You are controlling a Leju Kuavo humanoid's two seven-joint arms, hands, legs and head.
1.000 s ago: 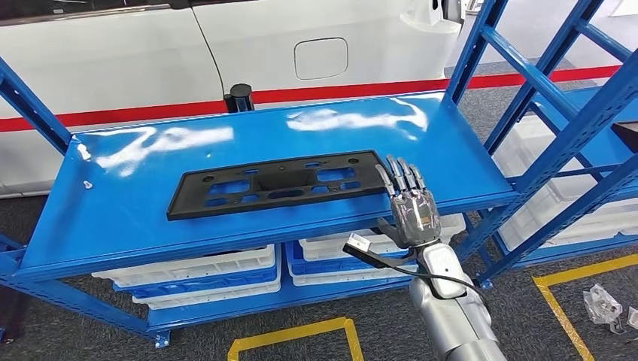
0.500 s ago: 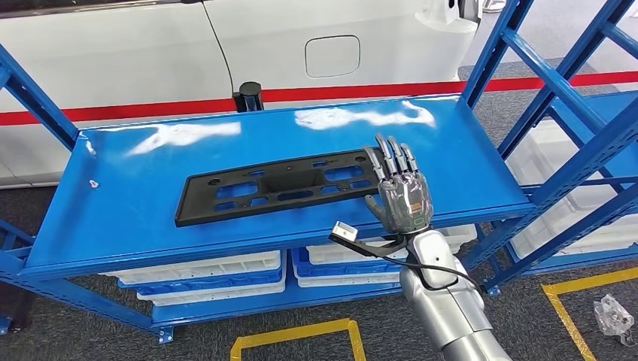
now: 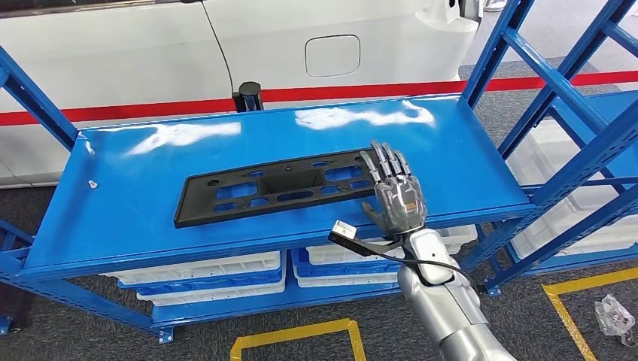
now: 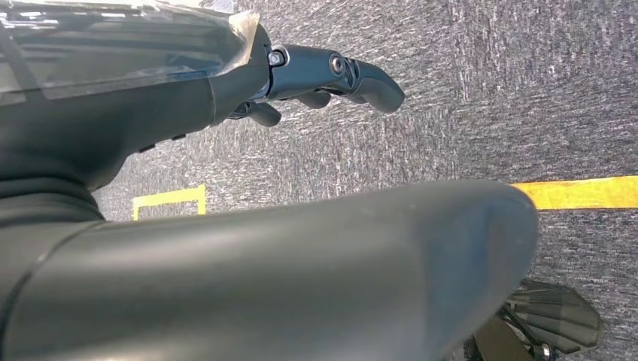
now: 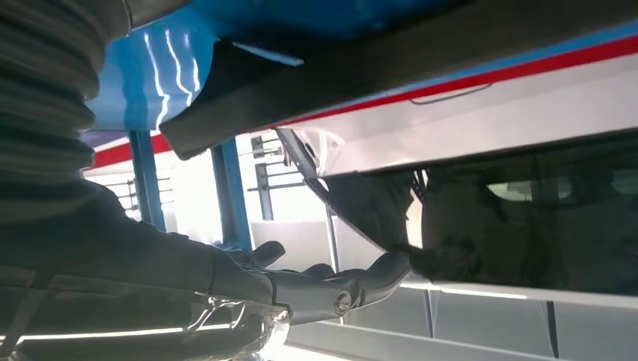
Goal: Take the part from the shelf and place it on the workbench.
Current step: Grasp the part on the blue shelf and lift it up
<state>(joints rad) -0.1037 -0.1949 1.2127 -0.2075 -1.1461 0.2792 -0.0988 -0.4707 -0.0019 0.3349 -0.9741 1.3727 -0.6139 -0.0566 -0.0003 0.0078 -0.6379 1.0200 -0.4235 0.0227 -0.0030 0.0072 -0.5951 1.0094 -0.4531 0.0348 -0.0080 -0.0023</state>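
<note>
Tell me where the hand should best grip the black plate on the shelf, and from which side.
Probably its right end, from the shelf's front edge: the black plate lies flat and long, and that end sits right at the right hand, whose fingertips already overlap it.

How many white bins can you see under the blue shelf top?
4 under it: two white bins lower left, two lower centre behind the right hand. More bins sit in the neighbouring rack; others may be hidden.

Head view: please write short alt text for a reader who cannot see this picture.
The robot's right hand, fingers extended, reaches the right end of a flat black plastic part lying on a blue shelf. White bins sit on the level below, and a white car stands behind.
</note>
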